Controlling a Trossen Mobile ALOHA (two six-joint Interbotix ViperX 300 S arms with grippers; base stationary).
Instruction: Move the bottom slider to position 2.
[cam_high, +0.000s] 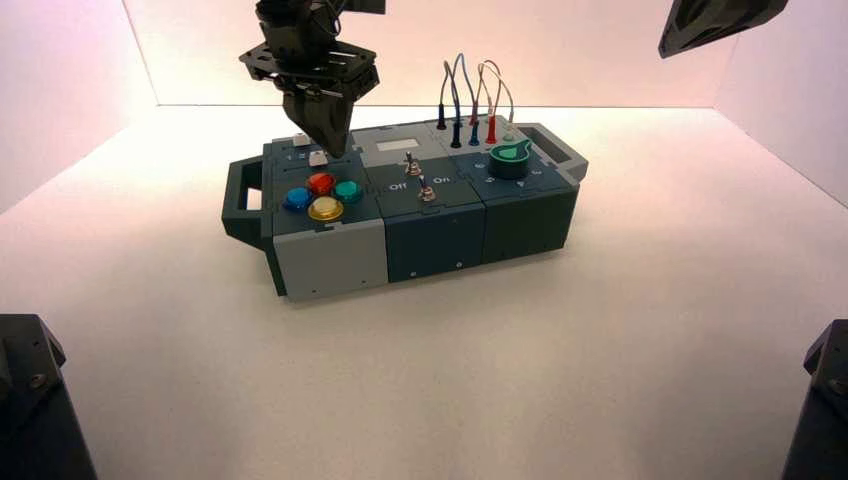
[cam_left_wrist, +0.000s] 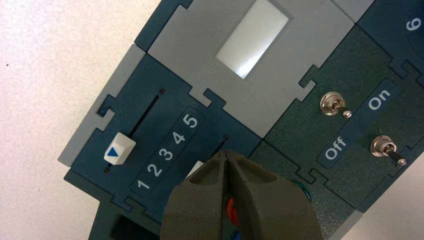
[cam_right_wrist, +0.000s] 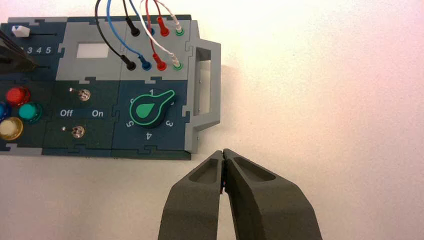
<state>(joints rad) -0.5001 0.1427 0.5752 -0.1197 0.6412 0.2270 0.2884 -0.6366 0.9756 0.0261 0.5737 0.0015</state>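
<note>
Slate-blue slider panel (cam_left_wrist: 172, 105) reads 1-5, switch panel (cam_left_wrist: 310, 115) "Off"/"On", dial panel (cam_right_wrist: 172, 137) w/ nos. incl. 1, 3, 4, 5.

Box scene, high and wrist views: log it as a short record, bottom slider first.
bottom slider: white, left part of box, nearer the buttons; position partly hidden by the left gripper
top slider: white, beyond it
left gripper: over the bottom slider, jaws shut
right gripper: idle, off the box's right side, jaws shut
buttons: red, blue, green, yellow
knob: green, right part
</note>
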